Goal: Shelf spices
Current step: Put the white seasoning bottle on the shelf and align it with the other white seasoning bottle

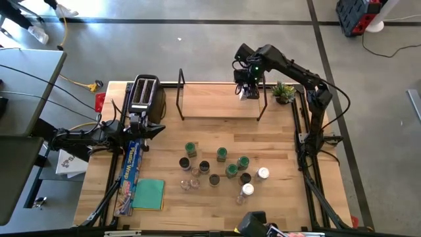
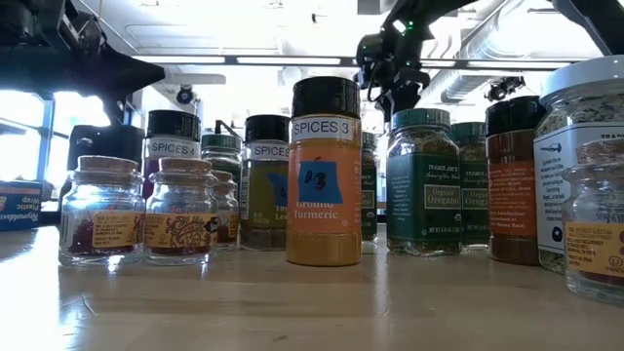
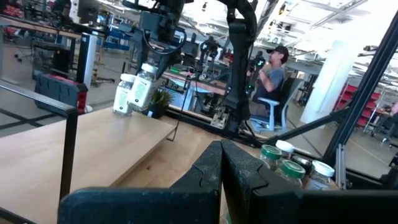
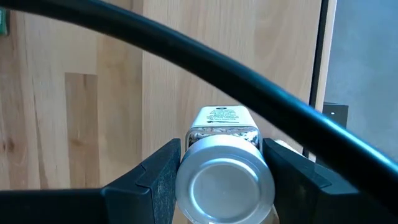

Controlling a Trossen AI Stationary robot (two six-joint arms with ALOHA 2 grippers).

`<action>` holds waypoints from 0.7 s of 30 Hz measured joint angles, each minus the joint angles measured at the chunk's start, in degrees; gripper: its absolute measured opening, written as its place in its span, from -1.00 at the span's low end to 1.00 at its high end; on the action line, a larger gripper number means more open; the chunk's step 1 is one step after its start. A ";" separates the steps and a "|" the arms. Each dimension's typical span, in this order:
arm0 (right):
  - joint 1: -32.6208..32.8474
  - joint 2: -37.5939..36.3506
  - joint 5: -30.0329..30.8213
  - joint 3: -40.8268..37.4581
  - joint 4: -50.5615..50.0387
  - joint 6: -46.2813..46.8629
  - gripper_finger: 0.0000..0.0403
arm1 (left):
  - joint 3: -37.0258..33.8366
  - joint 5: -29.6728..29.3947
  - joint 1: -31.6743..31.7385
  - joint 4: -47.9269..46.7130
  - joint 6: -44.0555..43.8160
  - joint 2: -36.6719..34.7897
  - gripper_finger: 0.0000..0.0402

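The shelf (image 1: 217, 104), a light wooden board with black wire uprights, stands at the table's far middle. My right gripper (image 1: 248, 89) hangs over its right end, shut on a clear spice jar with a silvery lid (image 4: 224, 180). The left wrist view shows that jar (image 3: 145, 87) beside a second white-lidded jar (image 3: 124, 94) standing on the board. Several more spices (image 1: 220, 168) stand in a cluster on the table's near middle, and they fill the low view (image 2: 322, 175). My left gripper (image 1: 156, 130) rests shut by the toaster, holding nothing. My right gripper pinches the jar between its two fingers at the lid's rim and upper sides (image 4: 181, 177). The fingers (image 4: 158, 180) come from above and point almost straight down. The jar hangs upright below them over the shelf board. Whether its base touches the board I cannot tell.
A black-and-silver toaster (image 1: 145, 92) stands left of the shelf, a small potted plant (image 1: 284, 92) right of it. A blue wrap box (image 1: 131, 168) and a green pad (image 1: 150, 194) lie near left. A person (image 3: 273, 71) sits in the room beyond the table.
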 joint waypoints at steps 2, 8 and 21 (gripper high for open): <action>0.04 0.00 0.03 0.00 -0.82 -0.07 -0.05 | 0.00 0.07 0.01 0.01 0.00 0.00 -1.00; 0.07 0.00 0.03 0.00 -0.61 -2.77 -0.05 | 0.00 0.07 0.01 -0.05 0.02 0.00 -1.00; 0.44 -0.04 0.73 0.00 -3.44 -1.19 -0.05 | 0.00 0.07 -0.01 -0.01 0.02 0.00 -1.00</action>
